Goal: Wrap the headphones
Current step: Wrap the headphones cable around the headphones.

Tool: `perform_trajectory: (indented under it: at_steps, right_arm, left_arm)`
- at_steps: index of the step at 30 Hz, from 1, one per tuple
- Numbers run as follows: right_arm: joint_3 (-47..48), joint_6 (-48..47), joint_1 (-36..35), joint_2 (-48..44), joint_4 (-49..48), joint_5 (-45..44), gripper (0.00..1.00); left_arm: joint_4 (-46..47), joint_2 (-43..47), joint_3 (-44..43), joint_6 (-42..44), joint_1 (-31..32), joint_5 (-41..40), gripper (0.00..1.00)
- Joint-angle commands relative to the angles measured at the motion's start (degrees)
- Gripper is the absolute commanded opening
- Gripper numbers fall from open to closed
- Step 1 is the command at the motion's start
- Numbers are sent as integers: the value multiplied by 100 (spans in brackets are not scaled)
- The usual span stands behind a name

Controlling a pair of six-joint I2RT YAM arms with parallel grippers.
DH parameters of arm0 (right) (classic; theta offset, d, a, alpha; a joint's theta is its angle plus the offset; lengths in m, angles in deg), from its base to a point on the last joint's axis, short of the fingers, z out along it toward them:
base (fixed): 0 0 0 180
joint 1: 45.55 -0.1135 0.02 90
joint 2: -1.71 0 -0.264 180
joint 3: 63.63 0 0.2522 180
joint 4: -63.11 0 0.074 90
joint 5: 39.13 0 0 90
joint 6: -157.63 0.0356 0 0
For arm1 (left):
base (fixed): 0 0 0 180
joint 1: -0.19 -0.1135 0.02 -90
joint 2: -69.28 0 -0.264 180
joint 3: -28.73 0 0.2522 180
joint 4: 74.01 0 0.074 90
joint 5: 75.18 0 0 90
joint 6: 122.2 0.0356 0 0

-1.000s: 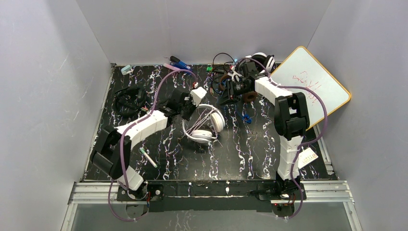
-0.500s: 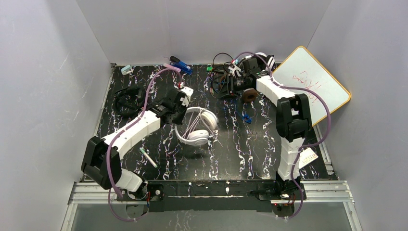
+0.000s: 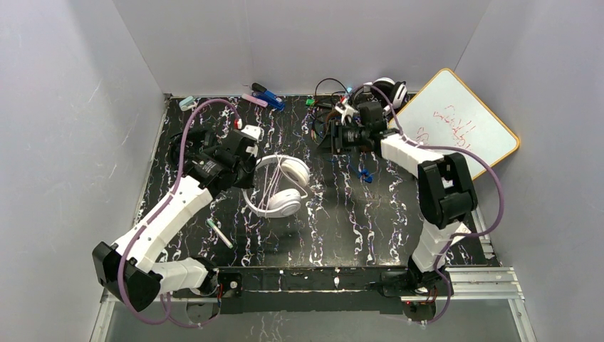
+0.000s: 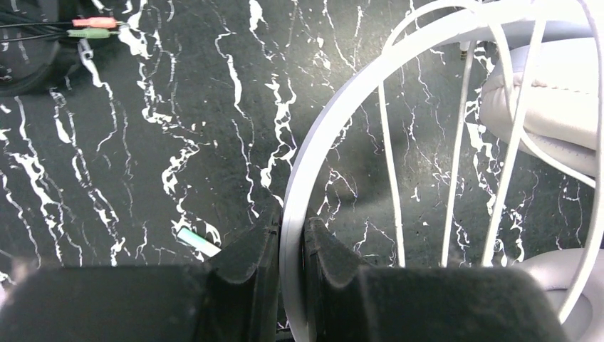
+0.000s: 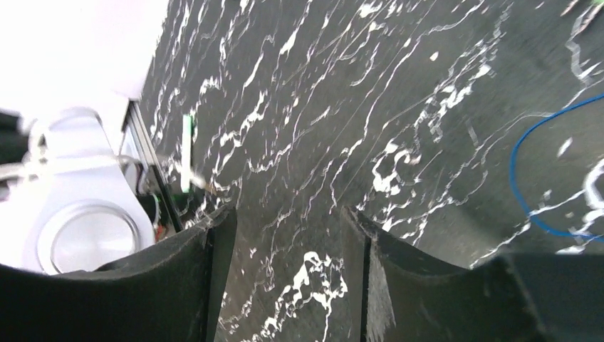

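White headphones (image 4: 541, 92), band in tight left gripper (image 4: 292, 214), plain only at wrist; right gripper (image 5: 285, 221) part open.

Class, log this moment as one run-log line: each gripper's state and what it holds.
left gripper: shut on white headphones, at the headband | right gripper: open, nothing between its fingers
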State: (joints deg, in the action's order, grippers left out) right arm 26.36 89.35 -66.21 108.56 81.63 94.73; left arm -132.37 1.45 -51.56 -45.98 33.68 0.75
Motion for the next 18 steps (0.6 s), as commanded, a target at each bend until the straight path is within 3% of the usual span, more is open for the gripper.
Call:
perform_trajectory:
  at_steps: [1,11,15,18]
  right_arm:
    - [-1227,157,-104,-848,-2606,-201,64]
    - [-3852,-846,-654,-1696,-7512,-458,62]
    - [-4417,-869,-1004,-1792,-8569,-974,60]
    - [-4903,-1589,-1603,-1826,-9347,-1867,60]
  left_arm:
    - [-809,64,-549,-359,17,-340,0]
    - [-1370,-53,-1497,-477,17,202,0]
    - [-1416,-143,-1780,-726,17,205,0]
    - [-1403,-242,-1950,-914,17,266,0]
